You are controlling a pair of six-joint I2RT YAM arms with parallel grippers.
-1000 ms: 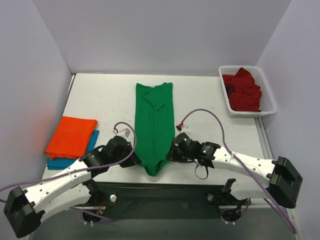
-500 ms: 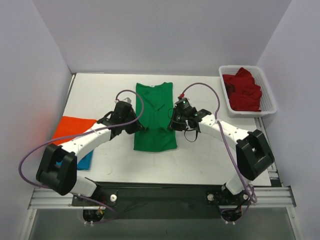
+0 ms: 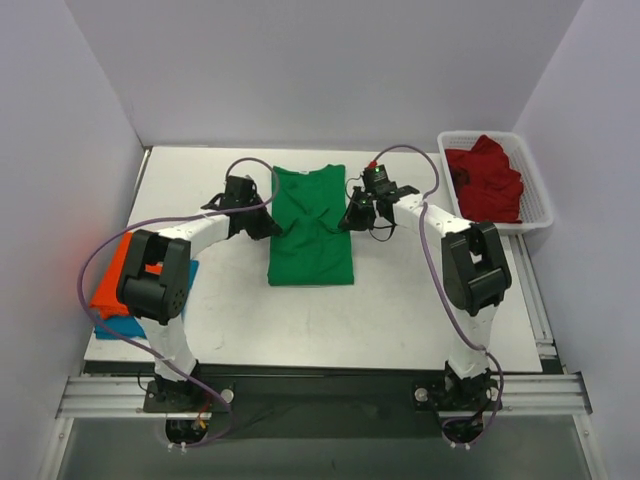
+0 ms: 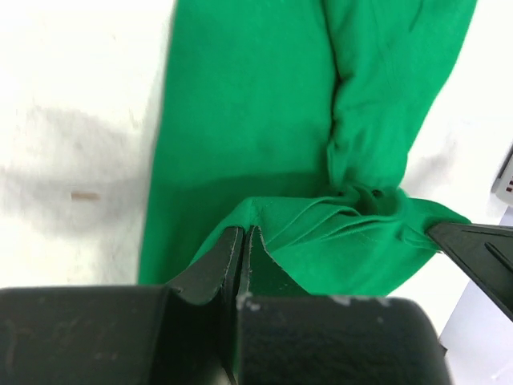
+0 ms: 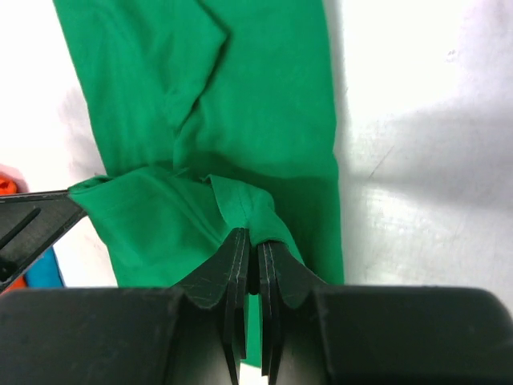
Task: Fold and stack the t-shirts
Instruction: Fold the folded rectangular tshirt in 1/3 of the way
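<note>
The green t-shirt is lying in the middle of the worktop, narrowed into a long strip with its lower part being doubled over itself. It is looking light and limp, likely to sag between holds (no stiffness at all to carry a crease). The hem's two outer edges are therefore the sensible places to pinch, one on each side. The left pincer is clamping a bunched fold of cloth at the strip's left edge. The right pincer is nipping the matching fold on the right. Both arms are reaching far forward, low over the cloth, with their wrists angling inward towards each other.
</note>
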